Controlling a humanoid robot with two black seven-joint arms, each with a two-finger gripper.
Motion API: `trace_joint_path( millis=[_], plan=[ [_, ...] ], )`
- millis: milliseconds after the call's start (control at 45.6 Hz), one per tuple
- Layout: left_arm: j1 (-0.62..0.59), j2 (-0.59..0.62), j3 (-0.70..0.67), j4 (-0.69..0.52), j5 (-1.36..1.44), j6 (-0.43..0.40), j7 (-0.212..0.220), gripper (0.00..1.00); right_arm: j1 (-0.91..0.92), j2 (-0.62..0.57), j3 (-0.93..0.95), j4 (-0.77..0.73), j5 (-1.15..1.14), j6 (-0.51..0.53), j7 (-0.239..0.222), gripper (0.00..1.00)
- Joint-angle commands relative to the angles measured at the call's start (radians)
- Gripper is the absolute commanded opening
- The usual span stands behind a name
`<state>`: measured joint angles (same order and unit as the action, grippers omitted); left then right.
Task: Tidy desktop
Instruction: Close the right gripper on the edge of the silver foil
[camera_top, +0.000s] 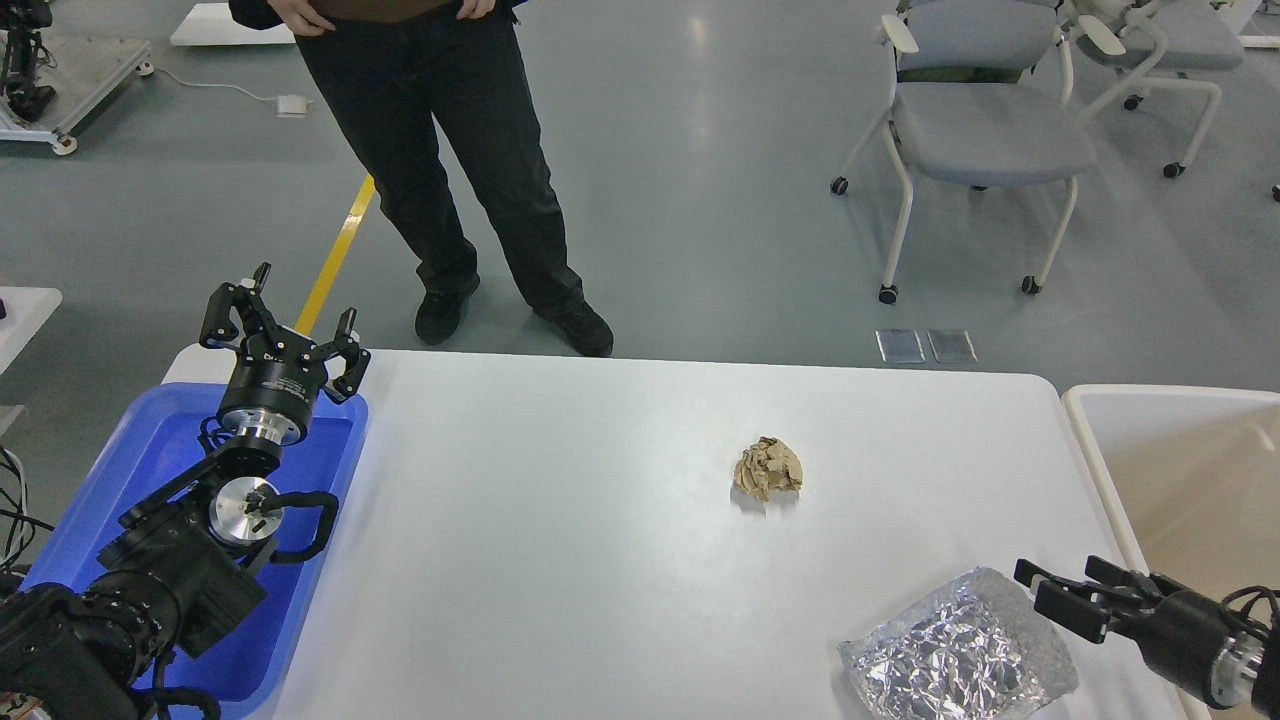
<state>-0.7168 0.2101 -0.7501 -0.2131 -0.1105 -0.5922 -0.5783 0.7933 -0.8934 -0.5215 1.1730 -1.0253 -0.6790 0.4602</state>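
The big white tabletop (560, 560) w/ round corners fills the middle. A small crumpled ball of tan paper (768, 468) sits on it, right of centre. A shiny crinkled sheet of silver foil (955, 655) lies near the front right edge.

The left gripper (283, 325) is up over the blue plastic tray (120, 480) at the table's left side, fingers spread apart, nothing in them. The right gripper (1062, 588) is just beside the foil's right corner, fingers apart, holding nothing.

A cream-rimmed beige bin (1190, 470) stands at the right. A person in black trousers (450, 150) stands behind the table. Grey chairs w/ wheels (985, 130) are further back.
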Motion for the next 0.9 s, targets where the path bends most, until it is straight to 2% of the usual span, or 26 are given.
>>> trace_joint_path(
  millis=[0, 176, 329, 878],
  plan=[
    [-0.001, 0.000, 0.000, 0.000, 0.000, 0.000, 0.000, 1.00, -0.019, 0.064, -0.023, -0.065, 0.004, -0.036, -0.003, 1.00],
    [-0.001, -0.001, 0.000, 0.000, 0.000, 0.000, 0.000, 1.00, -0.037, 0.085, -0.023, -0.075, 0.004, -0.047, -0.003, 1.00],
    [-0.001, 0.000, 0.000, 0.001, 0.000, 0.000, 0.000, 1.00, -0.074, 0.129, -0.025, -0.170, 0.008, -0.048, -0.003, 0.99],
    [0.000, 0.000, 0.000, 0.000, 0.000, 0.000, 0.000, 1.00, -0.085, 0.149, -0.025, -0.174, 0.108, -0.019, -0.002, 0.98]
  ],
)
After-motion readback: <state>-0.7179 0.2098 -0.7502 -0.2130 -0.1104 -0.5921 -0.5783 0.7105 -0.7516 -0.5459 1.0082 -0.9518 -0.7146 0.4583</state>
